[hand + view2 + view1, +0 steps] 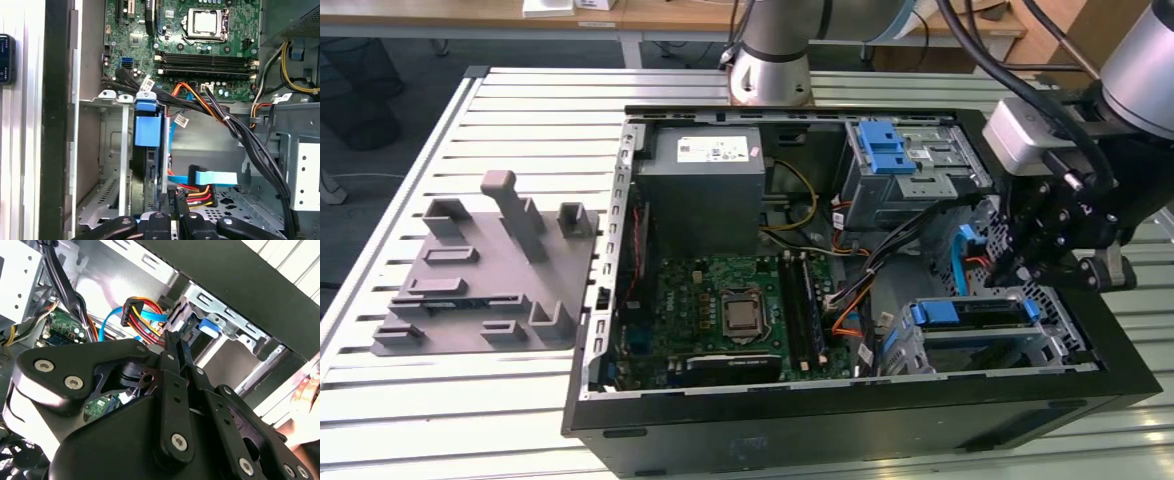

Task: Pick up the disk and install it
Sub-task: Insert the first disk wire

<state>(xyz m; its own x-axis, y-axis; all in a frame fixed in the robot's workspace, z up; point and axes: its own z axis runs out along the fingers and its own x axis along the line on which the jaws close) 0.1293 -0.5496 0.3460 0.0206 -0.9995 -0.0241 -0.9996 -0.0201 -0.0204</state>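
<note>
I'm hovering my hand (1051, 262) inside the computer case (854, 420) at its right side, fingers clenched on nothing. The disk (148, 131) is sitting in the drive bay (987, 335) by the case's front-right corner.

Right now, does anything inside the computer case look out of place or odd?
Slightly. In the first wrist view, a blue flat cable and a red, orange and yellow connector bundle hang loose beside the drive cage with the blue bracket, plugged into nothing visible. Otherwise nothing looks damaged or askew.
</note>
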